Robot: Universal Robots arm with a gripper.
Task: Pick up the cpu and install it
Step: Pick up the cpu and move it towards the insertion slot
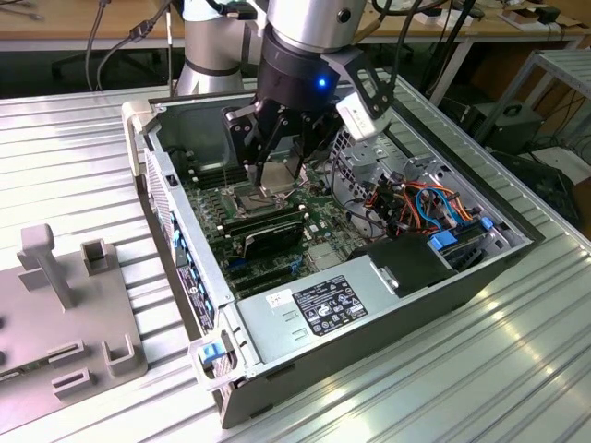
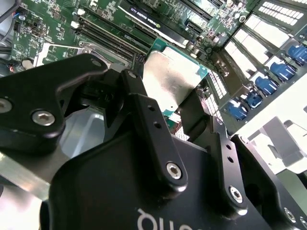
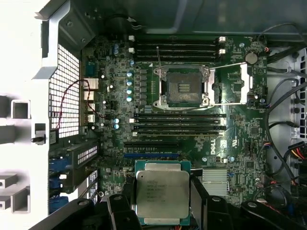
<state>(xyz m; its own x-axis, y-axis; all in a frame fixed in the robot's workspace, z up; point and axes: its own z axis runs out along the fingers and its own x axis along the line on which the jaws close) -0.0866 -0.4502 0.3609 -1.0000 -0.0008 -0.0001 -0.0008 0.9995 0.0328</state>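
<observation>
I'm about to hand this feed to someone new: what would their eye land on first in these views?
First the square silvery chip, gripped between the black jaws above the green board in both wrist views. Next the empty socket on that board, its metal frame swung open. In the exterior view, the open computer case lies on a ribbed metal table with the arm reaching into it.

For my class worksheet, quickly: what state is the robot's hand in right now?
The hand is closed, holding the cpu by its edges.
</observation>
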